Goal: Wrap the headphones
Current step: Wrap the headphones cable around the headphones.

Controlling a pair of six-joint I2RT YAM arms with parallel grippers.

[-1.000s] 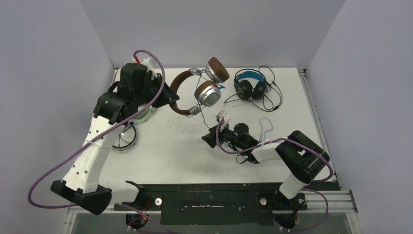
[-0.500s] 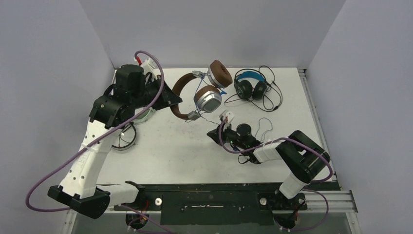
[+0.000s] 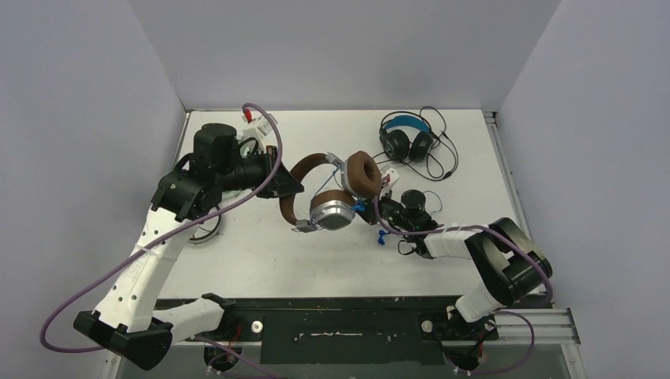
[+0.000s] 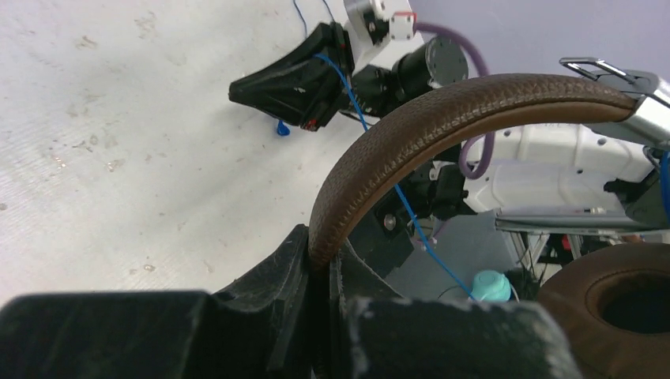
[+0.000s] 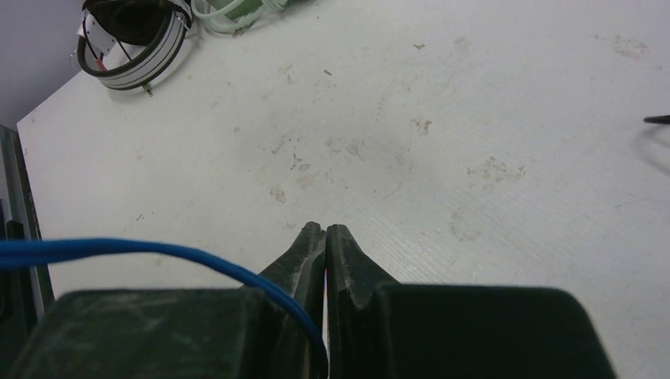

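Top external view: the brown headphones were held above the table, their headband clamped by the left gripper and their blue cord pinched in the closed right gripper. Wrapping seemed barely begun; the cord of the black-and-blue headset was seen sprawled loose.

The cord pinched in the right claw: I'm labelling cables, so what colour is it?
Blue; the cord shows best in the right wrist view.
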